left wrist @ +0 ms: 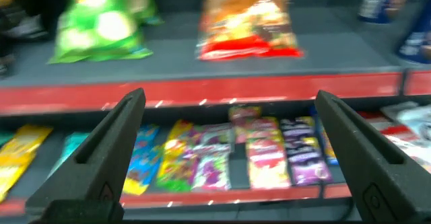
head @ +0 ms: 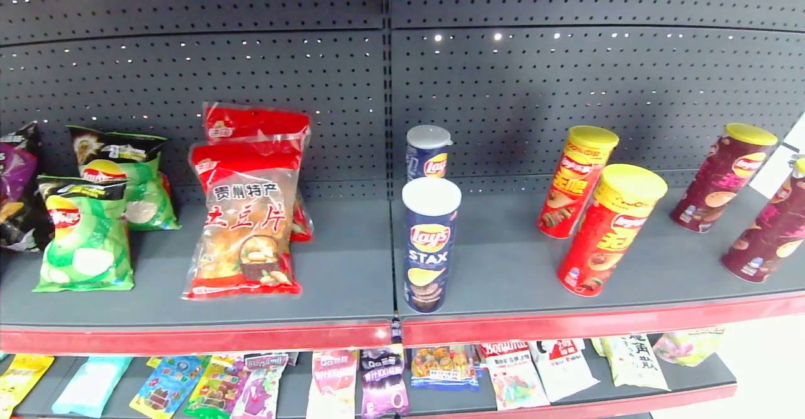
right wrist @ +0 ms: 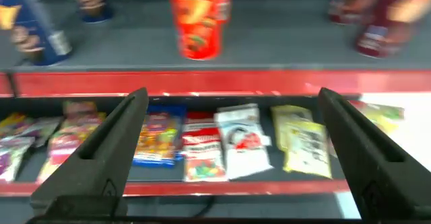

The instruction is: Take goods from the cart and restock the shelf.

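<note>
Grey and edged in red, the shelf (head: 352, 268) is backed by a dark pegboard (head: 503, 92). In the head view the goods are stood on it in pairs. At 9 o'clock a green bag (head: 85, 236) is set upright, with a rear green bag (head: 126, 180) at its 1 o'clock. Toward 3 o'clock from these a red bag (head: 248, 224) of potato slices is stood, a rear red bag (head: 258, 126) directly behind it. At the centre a blue can (head: 430, 243) is placed near the front edge, and a rear blue can (head: 427, 151) is set apart at its 12 o'clock. At 3 o'clock of the blue can a yellow-lidded red can (head: 607, 230) is stood, a rear red can (head: 575, 180) just beside it at 11 o'clock. Farther toward 3 o'clock a maroon can (head: 770, 230) and a rear maroon can (head: 723, 177) are stood. At 6 o'clock a lower shelf (head: 692, 378) is lined with sachets (head: 377, 381).

The left gripper (left wrist: 229, 97) is held released, jaws spread wide with nothing between them, facing the sachets and the shelf's red edge. The right gripper (right wrist: 232, 96) is likewise released and unladen, facing the same edge, with the red can beyond it.
</note>
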